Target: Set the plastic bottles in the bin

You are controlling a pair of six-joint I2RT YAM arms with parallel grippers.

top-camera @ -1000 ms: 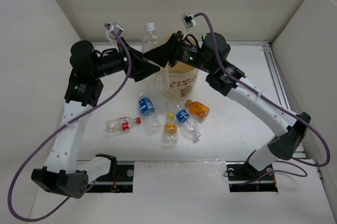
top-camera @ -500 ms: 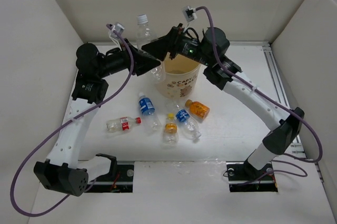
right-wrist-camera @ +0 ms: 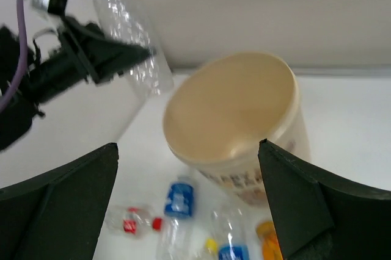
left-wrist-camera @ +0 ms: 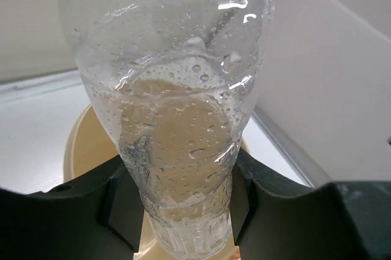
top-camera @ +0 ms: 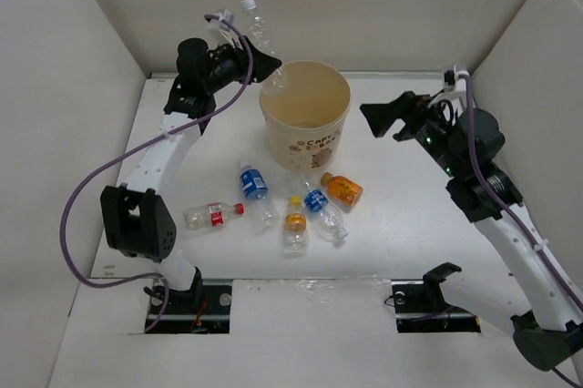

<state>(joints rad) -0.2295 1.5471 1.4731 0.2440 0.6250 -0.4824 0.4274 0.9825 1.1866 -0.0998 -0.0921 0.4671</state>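
While the left hand (top-camera: 262, 60) grips the clear bottle (top-camera: 259, 27) low on its body, the bin (top-camera: 310, 144) lies just below and ahead of it; recommend centring over the rim before releasing. Right hand (top-camera: 383, 117) open, empty.

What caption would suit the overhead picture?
Left pincer holds a clear bottle by the paper bucket; five more bottles lie on the table.
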